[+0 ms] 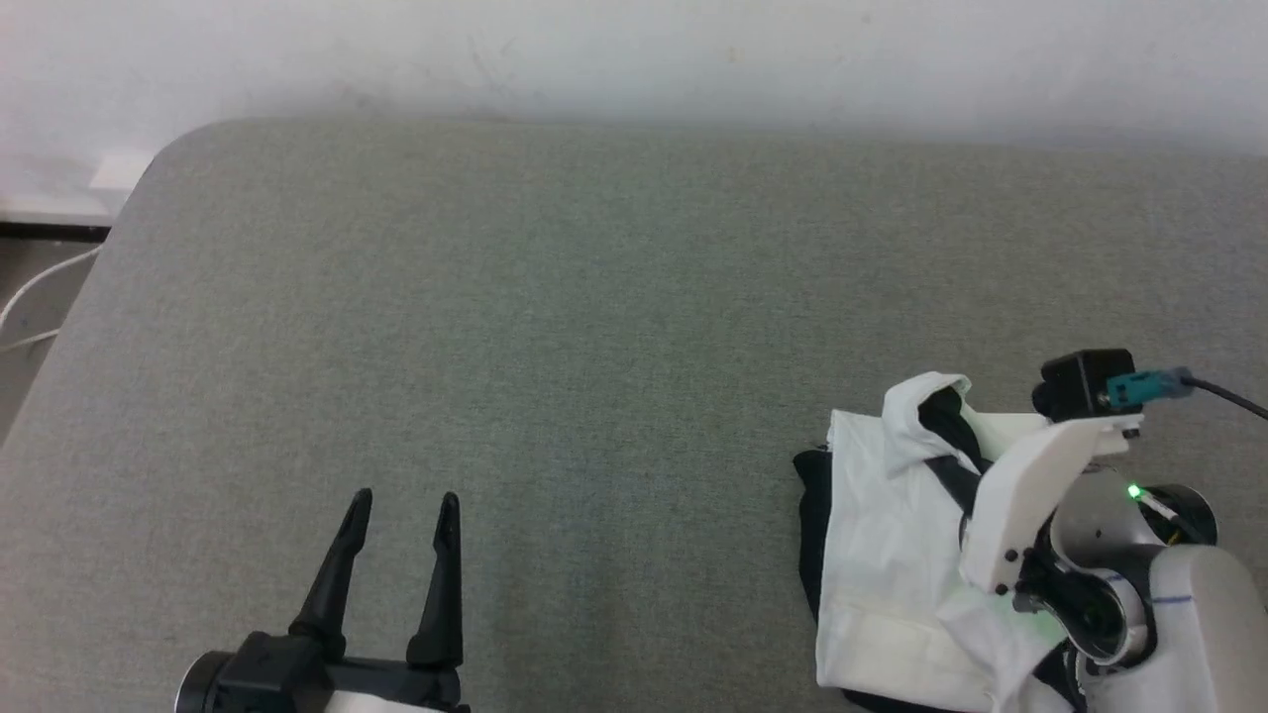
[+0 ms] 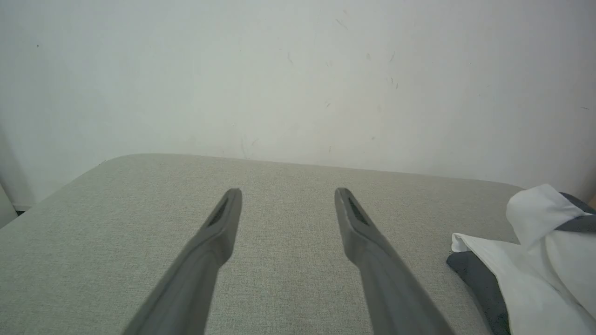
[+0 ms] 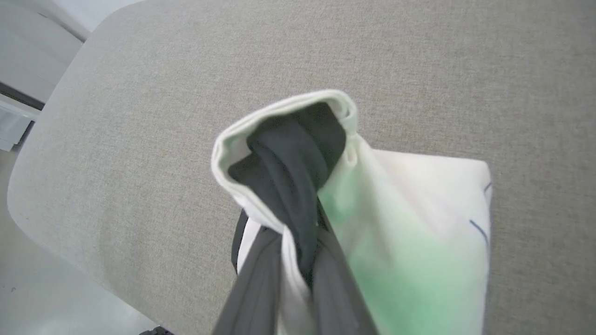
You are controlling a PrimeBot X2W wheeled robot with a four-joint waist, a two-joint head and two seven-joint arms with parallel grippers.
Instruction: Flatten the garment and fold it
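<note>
Right gripper (image 3: 298,251) clamped tight on bunched fold of garment (image 1: 892,555) at near right of grey padded table (image 1: 594,297) — white cloth pulled up into peak, black fabric showing inside. Rest of garment lies crumpled on table below, black edge along its left side. Left gripper (image 1: 404,500) at near left — fingers spread wide, holding nothing, well apart from garment. White wall (image 1: 634,50) behind.

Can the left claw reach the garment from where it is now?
Probably yes. Only bare grey surface lies between the open left claw and the garment on its right; nothing blocks the way, though the arm's span is uncertain.
</note>
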